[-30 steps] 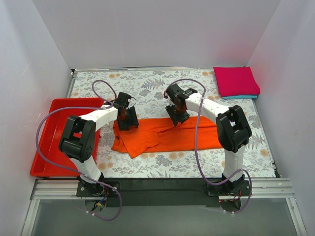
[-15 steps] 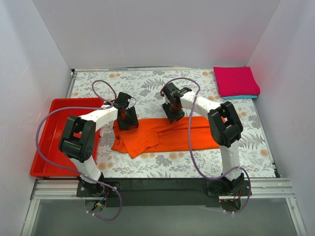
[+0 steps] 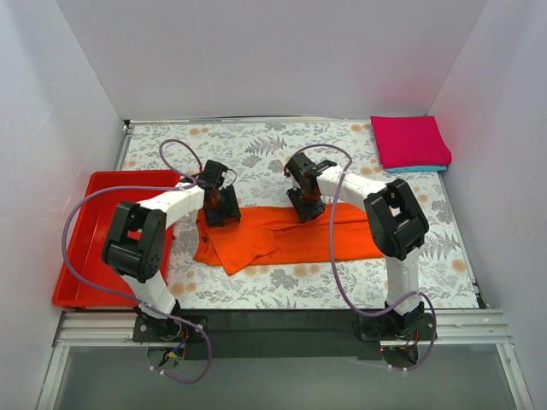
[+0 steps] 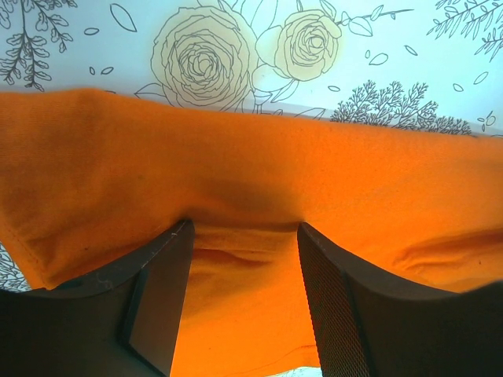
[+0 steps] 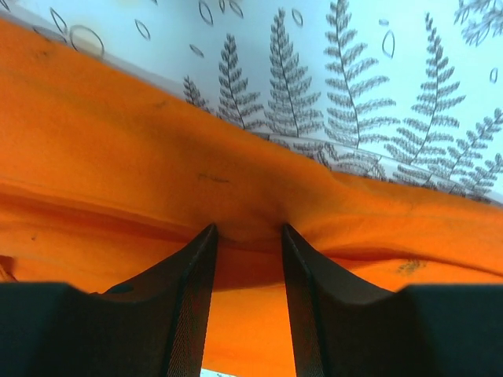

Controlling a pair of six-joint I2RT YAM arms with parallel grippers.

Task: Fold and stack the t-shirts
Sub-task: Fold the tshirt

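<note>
**Left gripper clamped on the far edge of the orange t-shirt, right gripper part open on it**

The left gripper [image 4: 244, 226] is low over the floral table cover [image 3: 256, 149], its two dark fingers [image 4: 157, 298] set on either side of a raised fold of the orange t-shirt [image 3: 291, 239]. The cloth puckers and darkens right between the fingertips, so the jaws are closed on that fold, with a thick wad keeping them apart. Just beyond the fingertips the shirt's edge ends and printed roses show on the cover.

The right gripper [image 5: 248, 228] is down on the shirt further along that edge, not holding it yet. Its fingers stand closer together, and a ridge of orange cloth lies between them, with creases running out to both sides. Fern prints lie just past its tips.

From above, the shirt stretches across the table under and nearer than both grippers. It is partly folded, with one flap doubled over below the left gripper.

Well off to the right gripper's outer side and beyond it, in the far corner, the magenta-pink t-shirt [image 3: 408, 141] lies folded square on top of the teal t-shirt [image 3: 427, 168], of which only a thin edge shows.

The red tray [image 3: 77, 256] sits to the left gripper's outer side, at the table's edge.
</note>
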